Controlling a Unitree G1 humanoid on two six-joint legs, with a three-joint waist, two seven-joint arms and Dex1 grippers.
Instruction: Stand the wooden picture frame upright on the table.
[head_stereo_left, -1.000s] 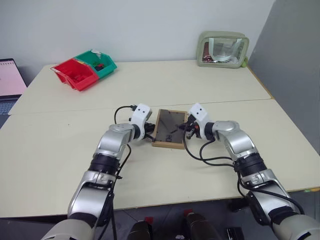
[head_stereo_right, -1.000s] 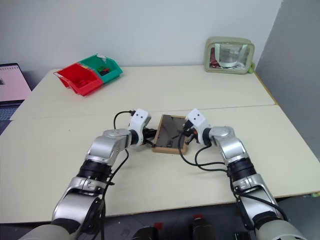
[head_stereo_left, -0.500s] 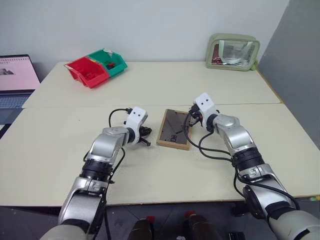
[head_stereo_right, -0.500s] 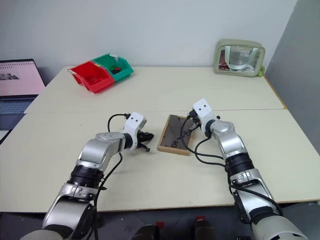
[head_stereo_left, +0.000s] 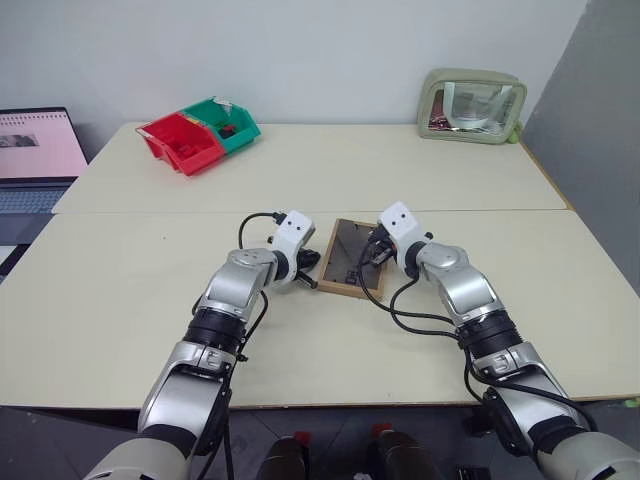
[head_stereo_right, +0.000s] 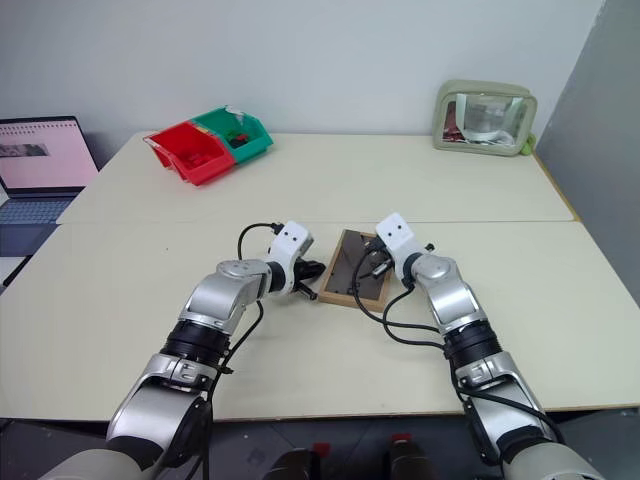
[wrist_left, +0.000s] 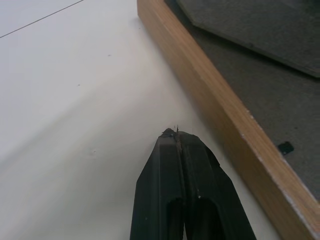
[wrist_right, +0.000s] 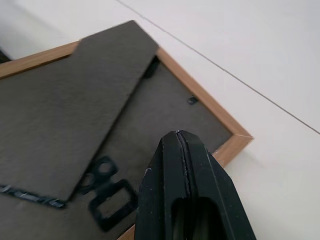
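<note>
Both pairs of black fingers are pressed together, grasping nothing: the left gripper (wrist_left: 176, 134) beside the wooden picture frame (head_stereo_left: 352, 258), the right gripper (wrist_right: 178, 134) over its grey fibrous back. It lies flat, back up, on the smooth cream table (head_stereo_left: 150, 290). Red and green bins (head_stereo_left: 198, 133) hold small items.

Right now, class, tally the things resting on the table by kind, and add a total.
Wooden picture frame: 1
Storage bins, one red and one green: 2
Shiny pouch: 1
Total on the table: 4
</note>
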